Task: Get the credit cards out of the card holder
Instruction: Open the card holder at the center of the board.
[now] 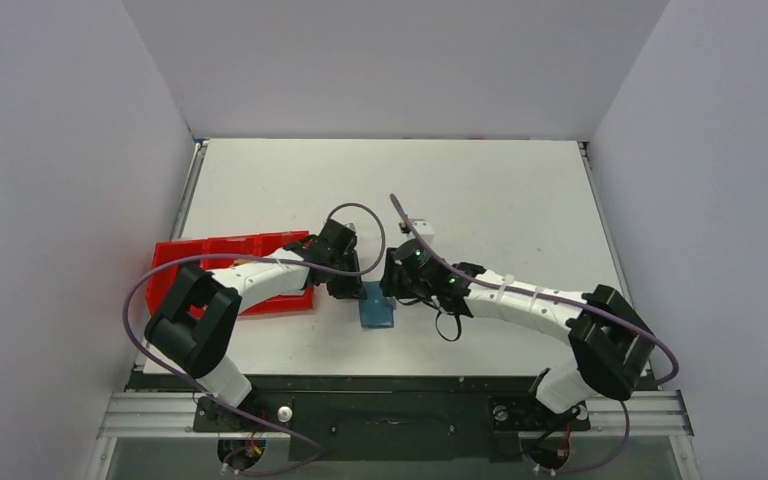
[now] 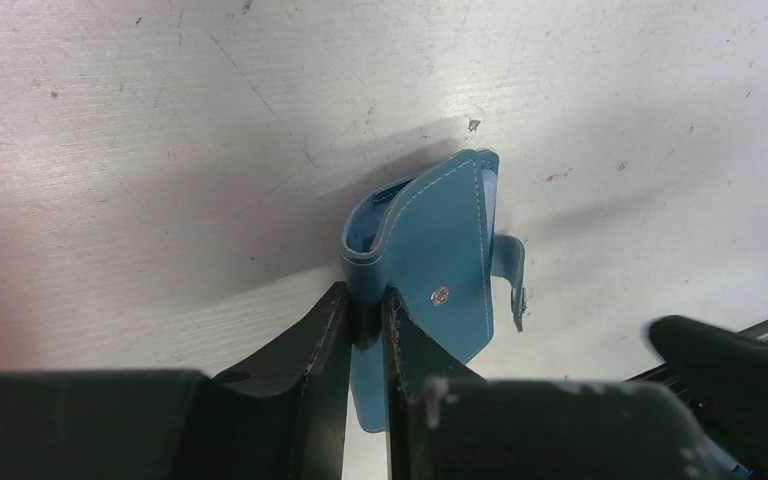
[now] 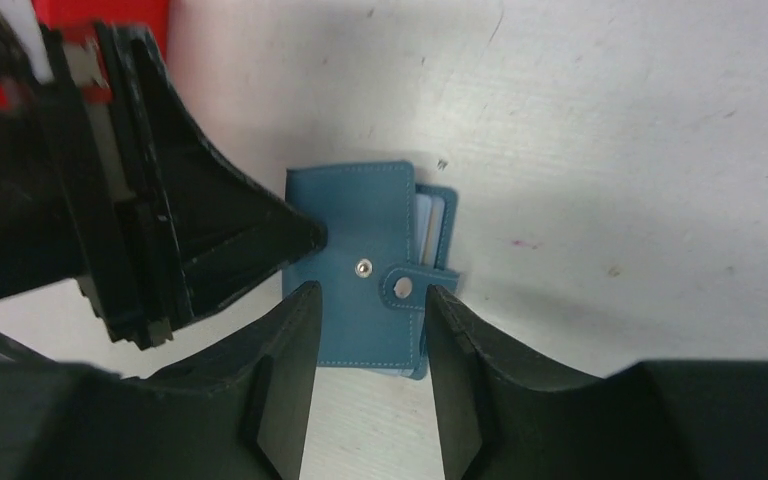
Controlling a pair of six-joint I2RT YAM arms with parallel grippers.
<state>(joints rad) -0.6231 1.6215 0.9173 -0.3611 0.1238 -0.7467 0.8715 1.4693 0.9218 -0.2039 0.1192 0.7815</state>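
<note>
1. Card holder (image 3: 355,225) lies on the table (image 1: 480,200) between both arms, near the red tray (image 1: 185,258). Its snap tab (image 3: 415,285) is undone.
2. Credit cards (image 3: 430,222) not out yet; only a pale edge shows at the open side.
3. Left gripper (image 2: 365,310) pinches the holder's spine-side edge. Right gripper (image 3: 372,295) has jaws spread over the tab, gripping nothing.
4. Step, as I read it: anchor and open. Next, the right arm needs to nip the exposed card edge and pull away from the left's hold.
</note>
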